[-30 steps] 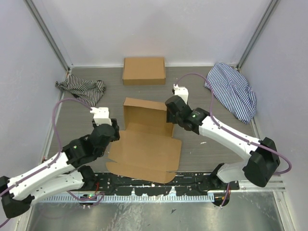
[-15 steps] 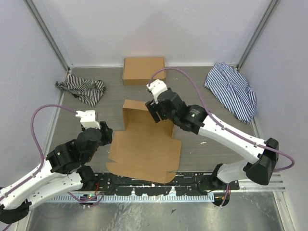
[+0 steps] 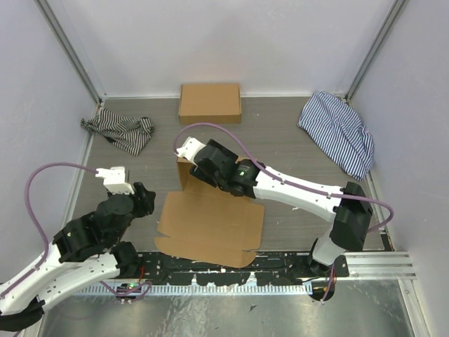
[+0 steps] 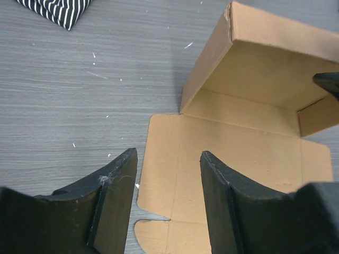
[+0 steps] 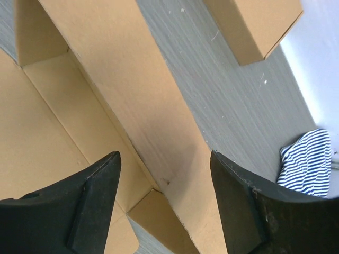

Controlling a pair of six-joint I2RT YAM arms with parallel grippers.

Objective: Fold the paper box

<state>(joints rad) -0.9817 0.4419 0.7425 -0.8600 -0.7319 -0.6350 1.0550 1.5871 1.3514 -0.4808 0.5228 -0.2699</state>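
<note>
Left gripper (image 4: 168, 159): open, empty, by the box's left edge.
Box (image 3: 210, 221): mid-table; front panel flat, back wall and left flap raised.
Handling: light, stiff card, probably bends only at creases; pinch a flap's thin edge.
Right gripper (image 5: 164, 159): open over the back wall, empty.

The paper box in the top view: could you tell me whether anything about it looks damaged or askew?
No tear or crushing shows. The paper box is only half folded: its back wall and left side flap stand up while the front panels lie flat, turned slightly askew to the near edge of the table.
</note>
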